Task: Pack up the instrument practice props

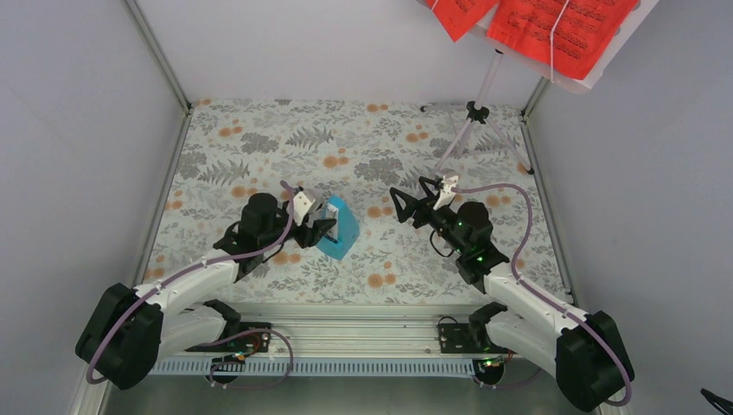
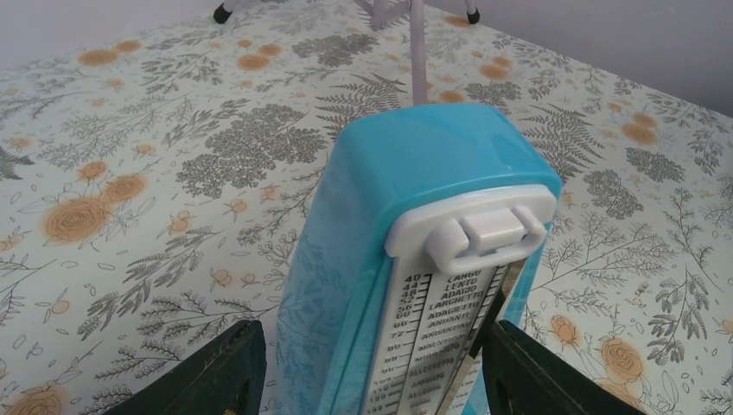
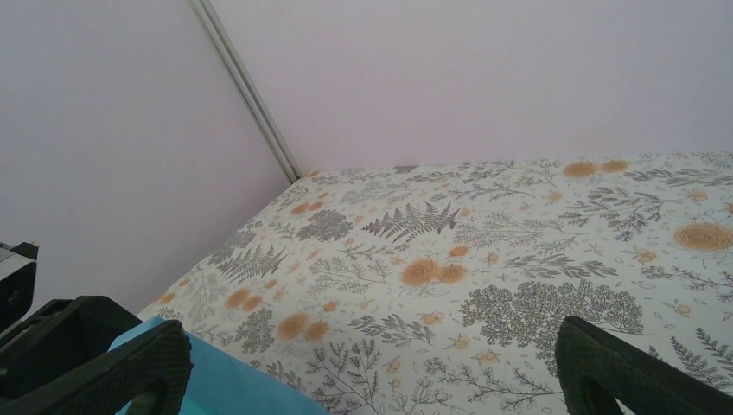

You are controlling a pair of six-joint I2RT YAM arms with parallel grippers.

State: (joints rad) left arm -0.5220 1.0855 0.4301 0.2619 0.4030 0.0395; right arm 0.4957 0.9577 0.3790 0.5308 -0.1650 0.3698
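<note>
Upright metronome (image 2: 406,216), face toward left hand (image 2: 367,373)

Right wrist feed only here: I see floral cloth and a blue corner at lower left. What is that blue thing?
Observer: A light-blue metronome, its white tempo scale turned toward the left wrist camera.
Operator: Is the left gripper on it?
Observer: The left gripper has its fingers in front of it. I cannot tell whether they press it.
Operator: Where is the music stand?
Observer: The music stand is at the far right corner of the table, holding red sheet-music pages.
</note>
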